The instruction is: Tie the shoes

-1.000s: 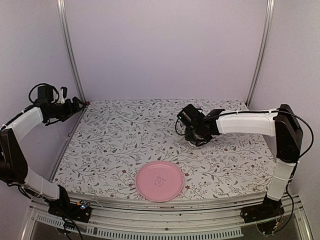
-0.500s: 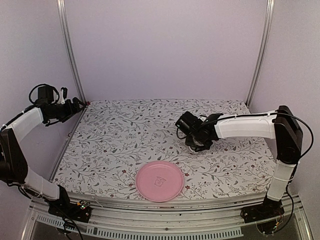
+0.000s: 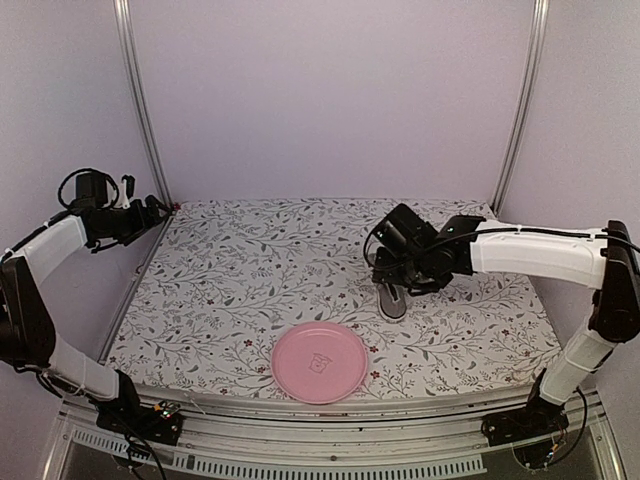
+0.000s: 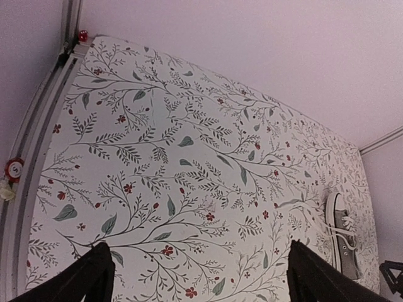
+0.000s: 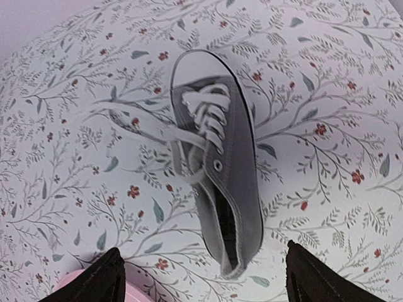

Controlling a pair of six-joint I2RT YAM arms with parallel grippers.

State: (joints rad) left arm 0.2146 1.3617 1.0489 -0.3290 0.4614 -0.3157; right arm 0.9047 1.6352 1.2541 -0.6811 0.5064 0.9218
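Grey sneaker (image 3: 393,303) lies on table (image 3: 230,290), approx 1 o'clock from pink plate (image 3: 320,362), laces (image 5: 189,135) loose. R tool (image 3: 400,278) over it, fingers wide apart. L tool (image 3: 155,210) at table's 10 o'clock corner, also wide.

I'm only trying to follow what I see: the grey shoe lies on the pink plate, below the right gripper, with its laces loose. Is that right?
Not quite. The shoe lies on the table, behind the plate, not on it. The right wrist view shows this. The rest holds: it is below the right gripper and its laces are loose.
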